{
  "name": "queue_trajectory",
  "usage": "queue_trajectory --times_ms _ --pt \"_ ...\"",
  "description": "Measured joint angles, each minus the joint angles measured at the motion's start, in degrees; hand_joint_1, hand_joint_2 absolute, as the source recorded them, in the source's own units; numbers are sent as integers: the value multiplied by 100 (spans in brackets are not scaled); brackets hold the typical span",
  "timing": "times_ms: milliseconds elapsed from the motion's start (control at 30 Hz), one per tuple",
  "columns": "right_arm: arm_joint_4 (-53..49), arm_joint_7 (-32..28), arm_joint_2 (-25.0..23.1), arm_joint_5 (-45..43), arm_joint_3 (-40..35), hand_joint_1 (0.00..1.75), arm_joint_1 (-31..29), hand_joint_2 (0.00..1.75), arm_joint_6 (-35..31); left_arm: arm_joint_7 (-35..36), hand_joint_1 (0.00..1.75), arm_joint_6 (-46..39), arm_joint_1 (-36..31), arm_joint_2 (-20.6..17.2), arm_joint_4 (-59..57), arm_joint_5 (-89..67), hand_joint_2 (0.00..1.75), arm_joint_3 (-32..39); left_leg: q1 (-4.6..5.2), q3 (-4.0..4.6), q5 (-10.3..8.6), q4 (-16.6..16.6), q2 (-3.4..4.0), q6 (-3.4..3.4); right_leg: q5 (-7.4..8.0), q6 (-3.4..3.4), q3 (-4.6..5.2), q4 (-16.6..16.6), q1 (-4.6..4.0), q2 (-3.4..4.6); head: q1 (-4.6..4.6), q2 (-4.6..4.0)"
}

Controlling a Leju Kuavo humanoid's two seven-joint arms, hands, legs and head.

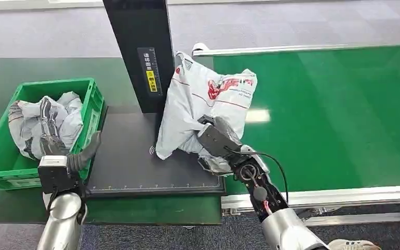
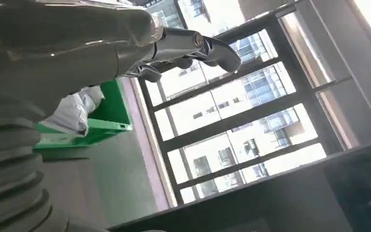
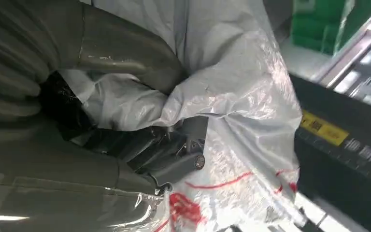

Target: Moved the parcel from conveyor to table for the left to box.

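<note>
Fingers of the right hand (image 1: 216, 140) grip the crumpled white plastic parcel (image 1: 203, 99), which straddles the green conveyor belt (image 1: 333, 114) and dark tabletop pad (image 1: 130, 166). Best lowered fully onto the pad before release; left hand (image 1: 80, 156) waits beside it, slack and holding nothing.

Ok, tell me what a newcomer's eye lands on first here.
First, the white parcel with red print, gripped by the right hand and straddling the green conveyor and the dark table. Next, the green crate at far left, already holding crumpled grey bags, with the left hand waiting beside it.
</note>
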State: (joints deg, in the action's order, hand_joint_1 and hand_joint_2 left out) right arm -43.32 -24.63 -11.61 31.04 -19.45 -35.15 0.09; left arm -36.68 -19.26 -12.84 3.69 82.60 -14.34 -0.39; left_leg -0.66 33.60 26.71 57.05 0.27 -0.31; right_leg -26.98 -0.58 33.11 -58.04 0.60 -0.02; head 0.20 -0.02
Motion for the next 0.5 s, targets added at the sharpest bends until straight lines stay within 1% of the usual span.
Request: queue_trajectory --times_ms 33,233,500 --pt "17 -28 -37 -52 -30 0 0 175 82 0 0 0 -3 0 4 0 175 39 0 0 0 0 0 0 0 0 2 0 0 0 0 2" --pt "68 -76 -151 -587 -279 0 -3 175 594 -15 0 30 -84 0 -31 -18 175 118 -2 0 0 0 -1 0 0 1 3 0 -1 0 2 0" --pt "79 -170 -162 -1259 -367 0 -4 175 1139 26 0 138 -217 9 -109 -133 175 124 -1 0 0 1 -1 0 0 0 2 1 -1 0 0 0"
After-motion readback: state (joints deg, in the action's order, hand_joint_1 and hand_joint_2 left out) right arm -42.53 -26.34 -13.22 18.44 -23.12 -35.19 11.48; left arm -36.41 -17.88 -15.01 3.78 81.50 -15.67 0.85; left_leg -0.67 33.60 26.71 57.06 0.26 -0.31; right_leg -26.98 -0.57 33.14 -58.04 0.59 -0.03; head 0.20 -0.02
